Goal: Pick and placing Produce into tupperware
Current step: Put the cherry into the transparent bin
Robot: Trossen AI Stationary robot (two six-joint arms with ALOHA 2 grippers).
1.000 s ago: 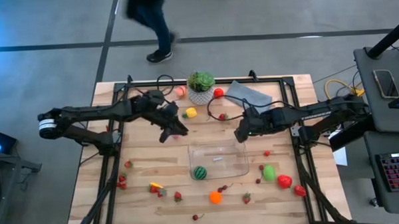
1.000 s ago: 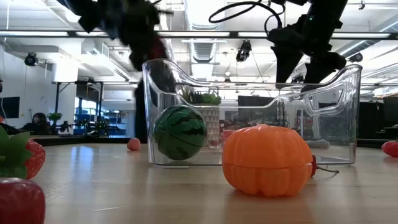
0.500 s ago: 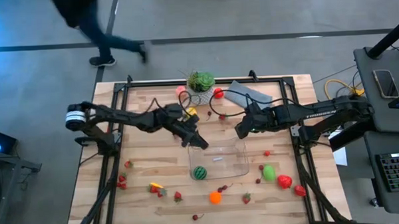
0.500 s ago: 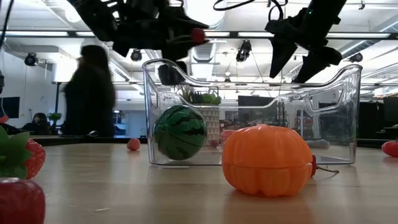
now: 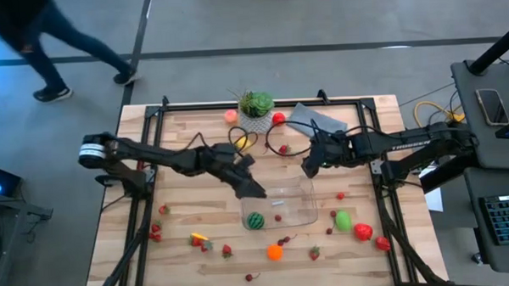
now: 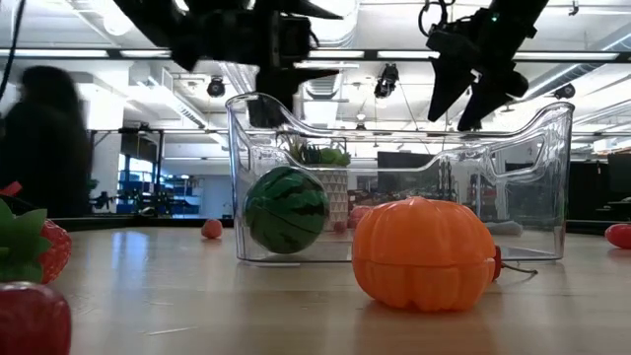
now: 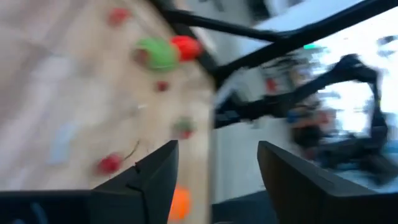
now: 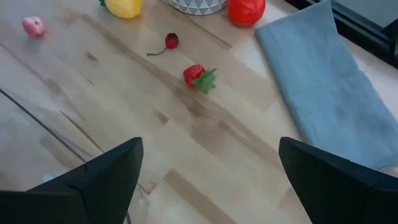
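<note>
over tupperware (image 5: pixel 280 203) rim, left pincer (image 5: pixel 258 192) parted

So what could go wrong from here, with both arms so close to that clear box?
1. The left hand hangs open at the tupperware's rim; dipping lower, it might knock the light box askew.
2. A small red piece lies inside near the watermelon; if just dropped, it might bounce out.
3. The right hand, open by the far corner, could bump the other arm if both move in.

No legible text or labels.
</note>
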